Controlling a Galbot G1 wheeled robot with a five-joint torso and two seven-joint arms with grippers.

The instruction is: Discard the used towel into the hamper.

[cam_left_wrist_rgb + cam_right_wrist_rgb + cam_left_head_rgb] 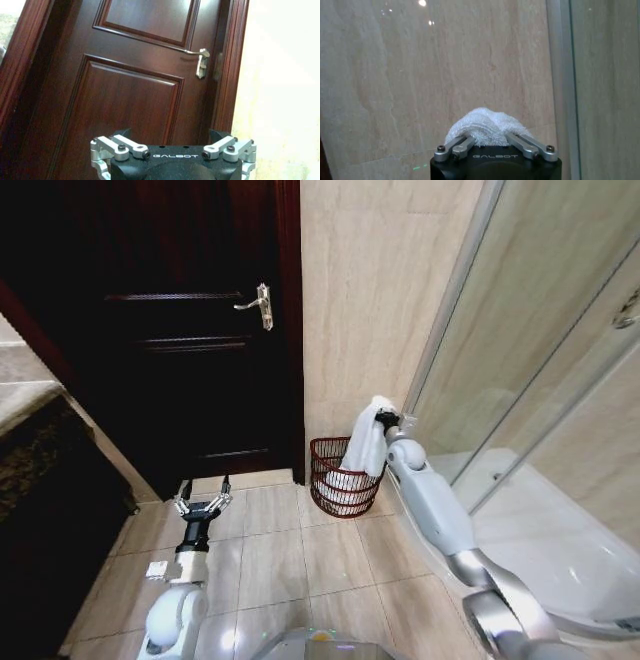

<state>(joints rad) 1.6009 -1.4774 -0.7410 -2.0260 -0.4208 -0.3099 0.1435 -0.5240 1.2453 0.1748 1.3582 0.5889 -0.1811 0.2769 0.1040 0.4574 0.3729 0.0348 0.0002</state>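
- We're extending our right arm forward, right gripper [384, 418] pinching cloth between closed fingers.
- We're holding our left gripper [203, 502] low, fingers spread apart.

Dark wooden door [190, 330], silver lever handle [259, 305], glass shower panel [540, 330]

The reddish-brown open-weave wire hamper [338, 480] stood in a tight corner: beige tiled wall [365, 300] behind it, the framed glass shower screen [520, 330] close on my right, the dark wooden door [190, 330] to its left. Bare tiled floor [270, 555] before it lay open to me.
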